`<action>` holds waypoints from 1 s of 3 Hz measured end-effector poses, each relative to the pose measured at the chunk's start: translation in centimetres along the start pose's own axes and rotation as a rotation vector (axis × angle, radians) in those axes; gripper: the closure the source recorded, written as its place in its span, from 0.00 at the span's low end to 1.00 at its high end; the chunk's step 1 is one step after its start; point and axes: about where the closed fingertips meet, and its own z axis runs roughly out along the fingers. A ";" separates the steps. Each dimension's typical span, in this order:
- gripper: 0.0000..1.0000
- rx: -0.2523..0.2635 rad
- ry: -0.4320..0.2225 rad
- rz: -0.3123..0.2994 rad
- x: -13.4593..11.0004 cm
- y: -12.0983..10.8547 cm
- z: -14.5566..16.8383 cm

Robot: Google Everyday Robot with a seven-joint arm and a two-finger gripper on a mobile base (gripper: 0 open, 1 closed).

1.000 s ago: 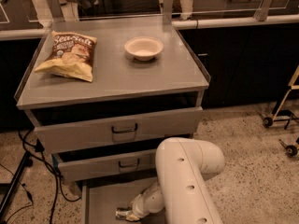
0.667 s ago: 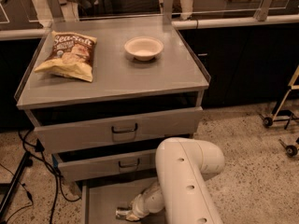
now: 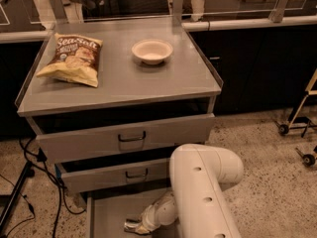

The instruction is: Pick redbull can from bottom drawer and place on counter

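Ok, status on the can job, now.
Done: the bottom drawer is open. In hand: the gripper is low inside it, at the silvery can; a grasp cannot be confirmed. Left: lifting the can onto the counter, which holds a chip bag and bowl.

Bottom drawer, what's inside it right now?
The bottom drawer shows its bare grey floor, with the pincer low inside it at a small silvery object, seemingly the redbull can. The white arm covers the drawer's right part, so anything there is hidden.
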 end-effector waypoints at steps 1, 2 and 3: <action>1.00 0.035 0.005 0.064 0.3 -1.7 -3.3; 1.00 0.063 0.027 0.113 0.3 -2.9 -7.2; 1.00 0.076 0.054 0.160 -0.1 -2.7 -11.2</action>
